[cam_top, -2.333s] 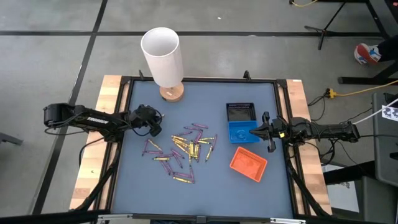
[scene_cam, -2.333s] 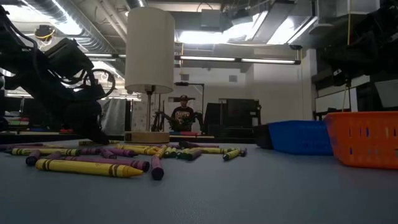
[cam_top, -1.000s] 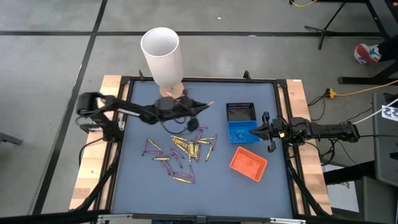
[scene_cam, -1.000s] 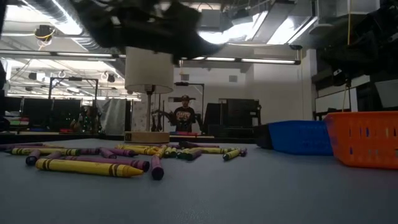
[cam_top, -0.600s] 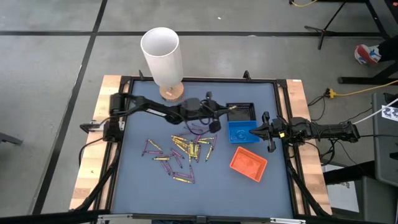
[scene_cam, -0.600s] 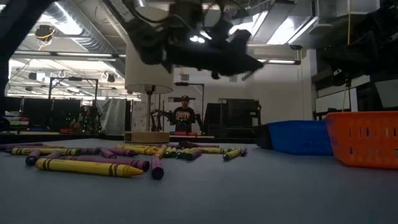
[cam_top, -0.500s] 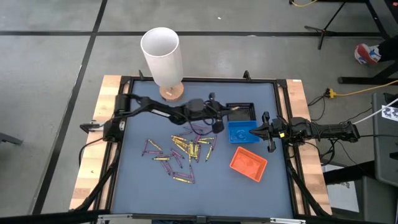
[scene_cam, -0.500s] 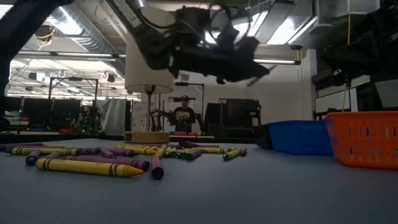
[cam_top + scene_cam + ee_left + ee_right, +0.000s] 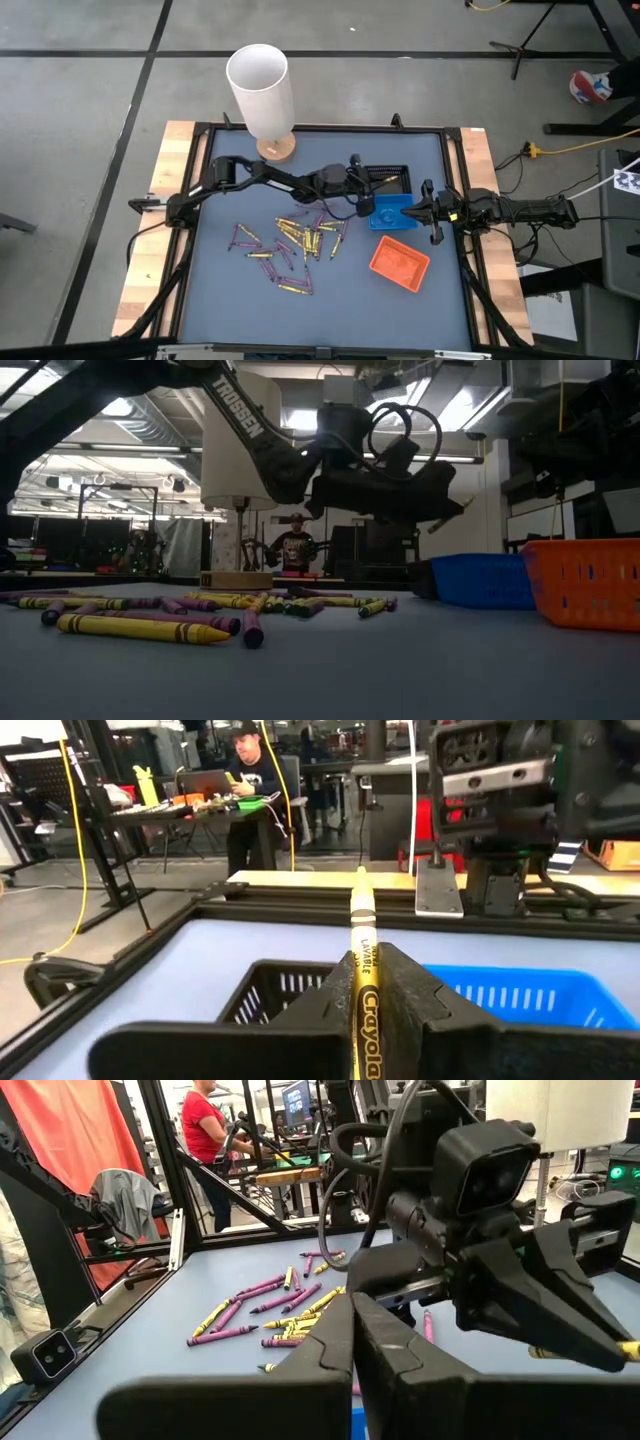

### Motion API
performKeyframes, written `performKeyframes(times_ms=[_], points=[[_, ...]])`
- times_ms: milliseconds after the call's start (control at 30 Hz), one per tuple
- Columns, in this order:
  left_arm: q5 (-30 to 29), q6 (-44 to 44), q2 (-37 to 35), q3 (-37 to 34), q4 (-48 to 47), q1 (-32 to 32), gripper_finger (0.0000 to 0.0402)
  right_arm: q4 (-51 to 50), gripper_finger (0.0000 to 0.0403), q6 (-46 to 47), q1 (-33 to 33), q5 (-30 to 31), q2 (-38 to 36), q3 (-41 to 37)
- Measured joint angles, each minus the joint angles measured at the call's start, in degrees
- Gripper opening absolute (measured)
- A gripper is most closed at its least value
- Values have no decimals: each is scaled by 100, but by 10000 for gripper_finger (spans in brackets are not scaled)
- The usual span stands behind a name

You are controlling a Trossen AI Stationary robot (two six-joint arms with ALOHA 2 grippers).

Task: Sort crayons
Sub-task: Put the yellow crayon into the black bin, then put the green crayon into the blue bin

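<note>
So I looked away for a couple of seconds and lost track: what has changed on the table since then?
The left gripper left the left side of the crayon pile, crossed the table and now hangs over the black tray, shut on a yellow crayon it has carried there. The right gripper stayed shut beside the blue tray. The orange tray and lamp did not move.

Bright overhead light, backlit low view
</note>
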Motion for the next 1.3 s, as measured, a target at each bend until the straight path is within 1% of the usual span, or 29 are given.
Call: performKeyframes(times_ms=[267,700,867,933,1033,1133,1233,1300], points=[[-68,-3,-4,15,-13,65,43,0,3,1,2,0,1,0],[-70,0,-8,13,-49,69,111,-3,3,1,2,0,-1,0],[-72,2,-107,8,15,83,126,-2,3,8,2,0,1,0],[-70,0,-195,4,-98,91,129,0,3,8,2,0,-1,0],[-73,1,-450,4,-442,97,129,18,3,8,1,0,-1,0],[-69,3,-824,4,-1083,95,125,83,3,8,2,1,1,0],[10,10,-1325,4,-2013,95,118,215,3,6,2,6,-1,0],[30,93,-1697,4,-2797,95,114,228,3,5,2,10,1,0]])
